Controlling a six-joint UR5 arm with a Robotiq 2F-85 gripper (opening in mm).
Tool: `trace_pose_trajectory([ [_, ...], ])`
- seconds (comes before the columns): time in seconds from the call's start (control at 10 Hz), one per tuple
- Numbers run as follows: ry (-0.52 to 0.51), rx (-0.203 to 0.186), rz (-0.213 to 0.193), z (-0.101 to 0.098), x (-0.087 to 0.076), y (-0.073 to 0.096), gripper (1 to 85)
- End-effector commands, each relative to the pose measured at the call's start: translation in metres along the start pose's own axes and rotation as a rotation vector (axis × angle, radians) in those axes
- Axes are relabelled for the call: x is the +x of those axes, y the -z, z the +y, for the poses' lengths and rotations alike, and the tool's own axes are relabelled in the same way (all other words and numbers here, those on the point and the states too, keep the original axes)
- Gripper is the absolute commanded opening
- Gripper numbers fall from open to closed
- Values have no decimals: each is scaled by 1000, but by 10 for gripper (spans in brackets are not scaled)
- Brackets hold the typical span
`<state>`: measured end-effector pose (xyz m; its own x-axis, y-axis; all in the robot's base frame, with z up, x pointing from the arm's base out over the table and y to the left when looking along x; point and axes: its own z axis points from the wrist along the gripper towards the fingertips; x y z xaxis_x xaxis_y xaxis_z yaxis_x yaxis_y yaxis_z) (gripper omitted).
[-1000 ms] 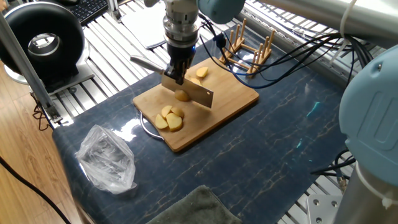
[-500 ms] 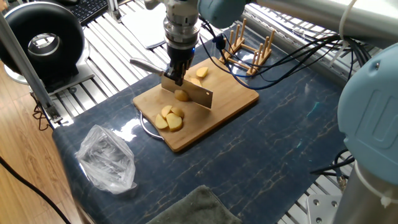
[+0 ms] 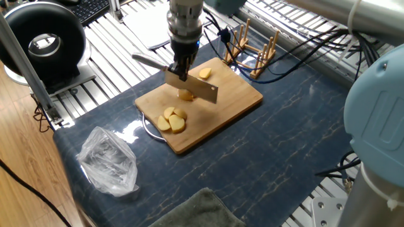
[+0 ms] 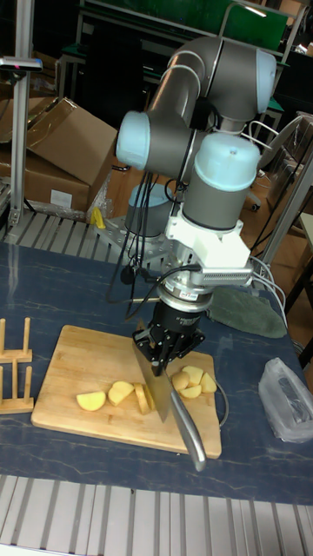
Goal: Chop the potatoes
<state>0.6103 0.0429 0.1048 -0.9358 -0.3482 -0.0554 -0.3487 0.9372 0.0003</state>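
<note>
A bamboo board (image 3: 240, 96) (image 4: 69, 347) lies on the dark mat. Pale-yellow potatoes rest on it: one piece (image 3: 205, 74) (image 4: 90, 400) near the far edge, one (image 3: 186, 96) (image 4: 120, 393) right under the knife, and a cluster of slices (image 3: 172, 120) (image 4: 193, 380) near the front left. My gripper (image 3: 180, 70) (image 4: 165, 347) points down over the board and is shut on a knife (image 3: 194, 89) (image 4: 158, 387). The blade hangs edge-down just above the middle potato piece, and the handle (image 3: 146, 61) (image 4: 193, 441) sticks out sideways.
A wooden rack (image 3: 252, 50) (image 4: 13, 365) stands beside the board's far end. A crumpled plastic bag (image 3: 108, 161) (image 4: 291, 400) lies on the mat, a green cloth (image 3: 196, 211) (image 4: 248, 313) is near the edge, and a black round device (image 3: 41, 41) sits at the back left.
The gripper and knife have risen slightly off the middle potato piece. The potato pieces have not moved.
</note>
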Motion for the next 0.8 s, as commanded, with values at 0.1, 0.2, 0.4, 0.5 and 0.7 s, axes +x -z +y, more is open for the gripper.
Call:
trace_pose_trajectory([
  [0.1, -15, -10, 22, 1, -3, 19, 10],
  [0.2, -24, -1, 42, 1, -2, 25, 10],
  [0.4, -30, 10, 70, 5, -8, 36, 10],
  [0.5, -30, 12, 74, 7, -11, 40, 10],
  [0.7, -30, 15, 85, 11, -18, 49, 10],
])
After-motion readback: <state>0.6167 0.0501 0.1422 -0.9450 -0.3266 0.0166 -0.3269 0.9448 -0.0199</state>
